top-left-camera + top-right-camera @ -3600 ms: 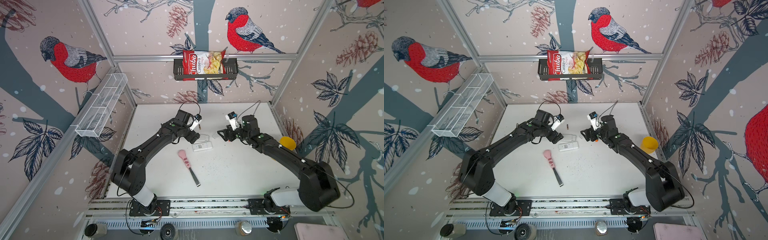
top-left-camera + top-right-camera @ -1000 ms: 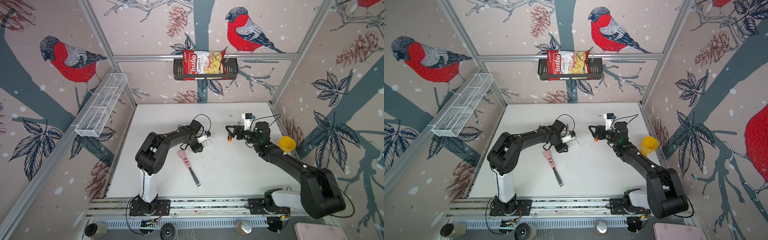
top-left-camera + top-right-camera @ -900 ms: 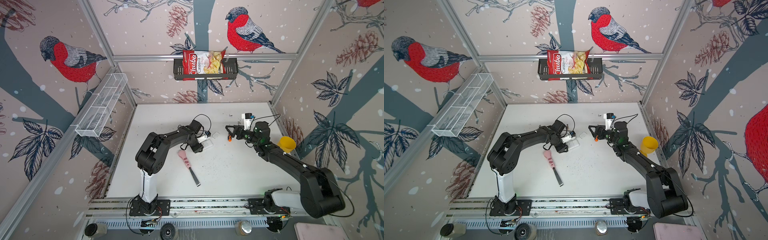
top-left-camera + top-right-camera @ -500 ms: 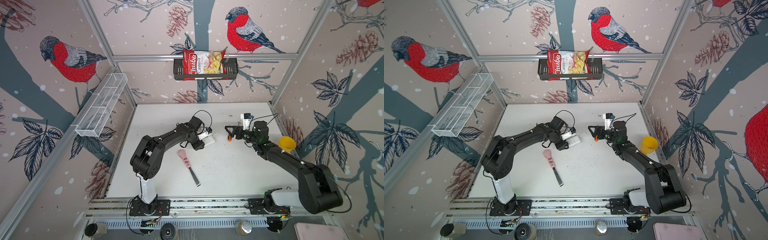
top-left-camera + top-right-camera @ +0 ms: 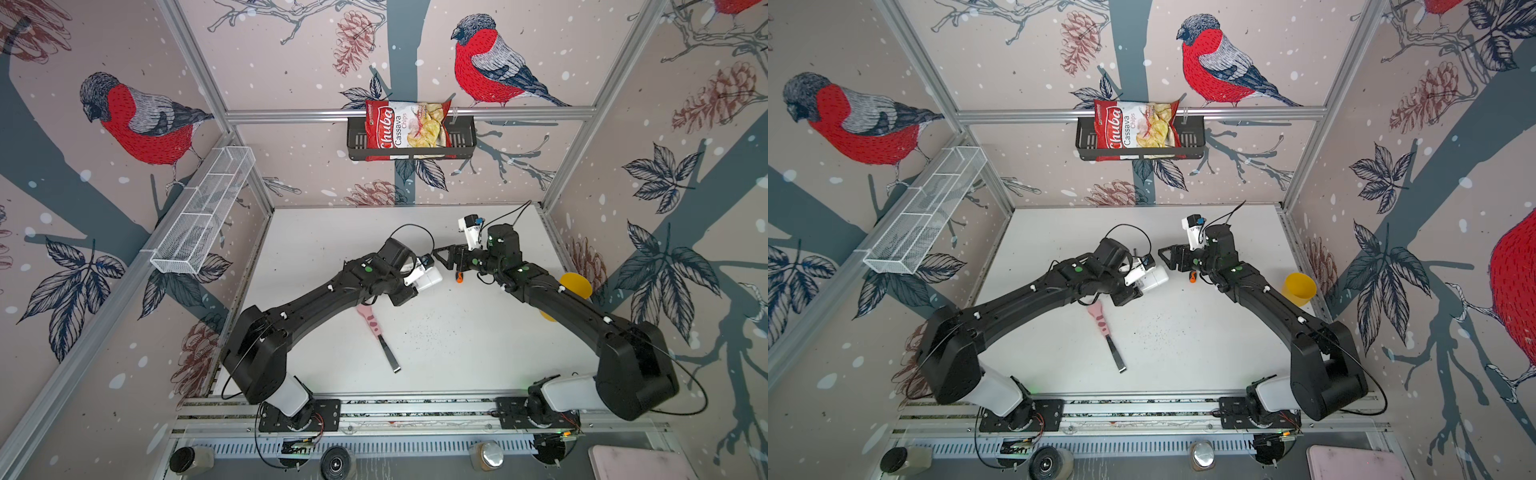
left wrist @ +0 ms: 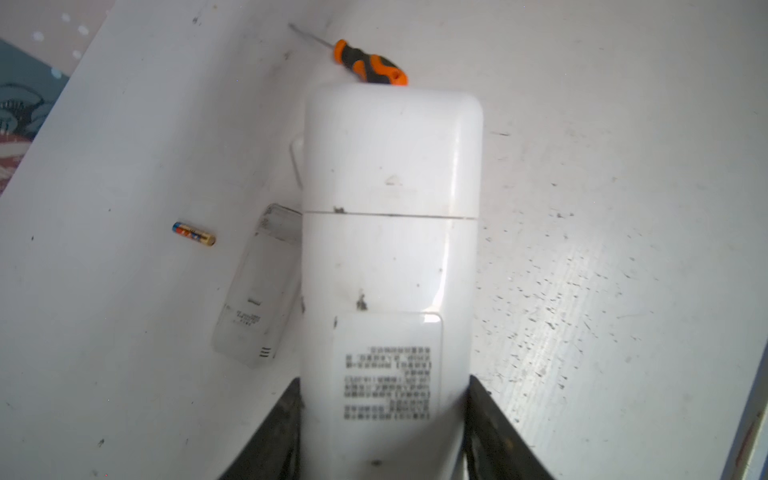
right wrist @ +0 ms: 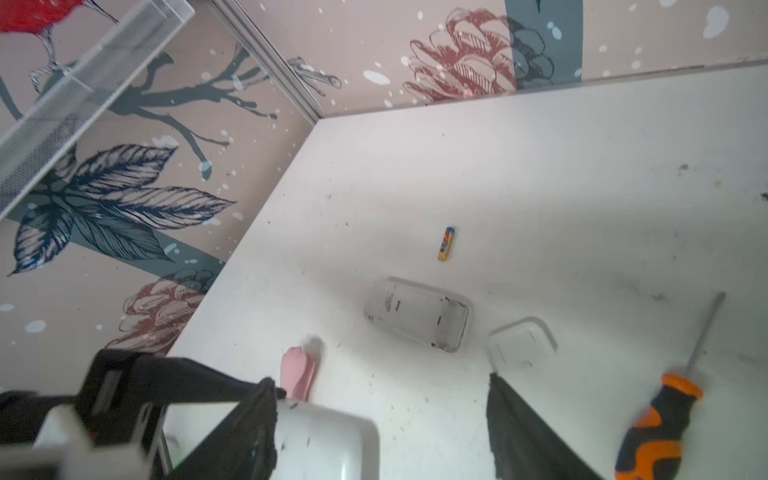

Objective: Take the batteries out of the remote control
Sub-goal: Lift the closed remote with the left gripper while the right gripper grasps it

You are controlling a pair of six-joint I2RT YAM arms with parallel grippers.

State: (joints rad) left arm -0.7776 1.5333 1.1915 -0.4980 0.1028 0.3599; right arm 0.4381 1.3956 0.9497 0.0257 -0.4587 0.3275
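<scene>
Surface: white tabletop (image 5: 457, 340) lying under both arms, bird wallpaper (image 5: 145, 120) around.
Left gripper (image 6: 384, 419): clamping white remote control (image 6: 390, 208) by its sides.
Right gripper (image 7: 382, 380): hanging spread wide, gripping nothing.
Battery (image 6: 193, 234): lying loose on tabletop, near clear plastic cover.

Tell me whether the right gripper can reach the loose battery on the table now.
Probably yes. The battery lies alone on bare table, the right gripper is open and empty, and the clear plastic cover nearby does not touch it.
</scene>
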